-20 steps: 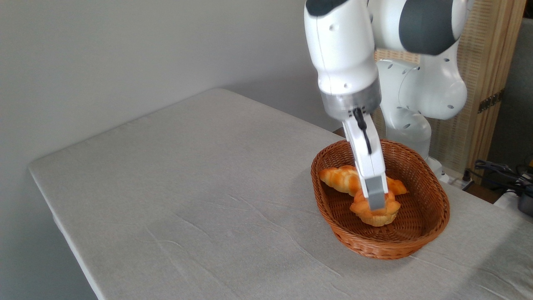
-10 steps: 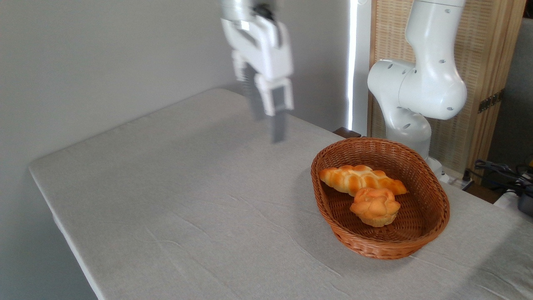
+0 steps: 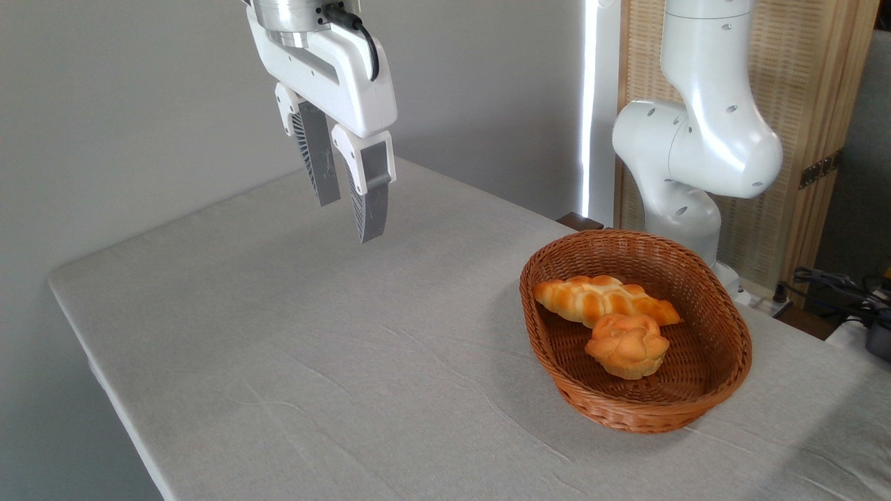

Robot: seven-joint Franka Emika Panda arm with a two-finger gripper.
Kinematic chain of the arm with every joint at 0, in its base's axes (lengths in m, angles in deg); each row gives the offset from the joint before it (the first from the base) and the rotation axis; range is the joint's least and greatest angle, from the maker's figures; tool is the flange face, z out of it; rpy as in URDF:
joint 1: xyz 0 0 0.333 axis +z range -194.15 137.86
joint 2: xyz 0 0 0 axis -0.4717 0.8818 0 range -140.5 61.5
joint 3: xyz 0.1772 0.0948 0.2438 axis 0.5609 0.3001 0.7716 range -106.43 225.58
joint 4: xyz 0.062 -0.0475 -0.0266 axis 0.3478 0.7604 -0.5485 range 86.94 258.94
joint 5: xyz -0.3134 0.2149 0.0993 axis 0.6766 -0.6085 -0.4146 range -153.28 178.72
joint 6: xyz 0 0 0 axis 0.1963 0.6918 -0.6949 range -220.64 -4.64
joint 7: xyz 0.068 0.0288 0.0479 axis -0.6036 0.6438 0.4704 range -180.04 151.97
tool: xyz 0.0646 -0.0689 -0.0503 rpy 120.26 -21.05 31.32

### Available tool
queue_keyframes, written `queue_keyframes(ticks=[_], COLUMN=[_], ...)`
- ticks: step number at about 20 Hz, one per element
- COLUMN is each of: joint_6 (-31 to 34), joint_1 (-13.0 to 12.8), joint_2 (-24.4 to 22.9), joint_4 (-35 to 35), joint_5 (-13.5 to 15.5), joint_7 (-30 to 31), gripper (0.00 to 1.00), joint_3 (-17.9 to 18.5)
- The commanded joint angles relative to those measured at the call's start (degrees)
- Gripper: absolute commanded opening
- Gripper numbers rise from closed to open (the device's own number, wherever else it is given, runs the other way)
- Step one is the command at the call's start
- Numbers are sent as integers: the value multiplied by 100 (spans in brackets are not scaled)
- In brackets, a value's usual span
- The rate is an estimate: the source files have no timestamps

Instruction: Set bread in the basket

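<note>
Fixed-camera view: the small round knotted bun with an orange-golden top lies inside the oval brown woven wicker basket, touching the longer braided golden loaf behind it. The white two-finger gripper hangs well apart from both, high over the grey cloth-covered table, its fingers fully open and empty. By its look the bun should be light and soft, easily dented, so a gentle pinch across its paler base, below the knotted crown, would suit. The task appears done.
</note>
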Motion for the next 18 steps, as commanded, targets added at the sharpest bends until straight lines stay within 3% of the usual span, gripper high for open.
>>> queue_keyframes(ticks=[1, 7, 10, 14, 18], joint_6=[174, -213, 24, 25, -10], joint_1=[71, 45, 36, 36, 36], joint_2=[39, -49, -40, -40, -40], joint_4=[-133, 245, 219, 210, 201], joint_5=[-64, -143, -854, -829, -557], joint_7=[111, 67, 120, 120, 128], gripper=[100, 100, 100, 100, 100], joint_3=[-45, -28, -54, -45, 16])
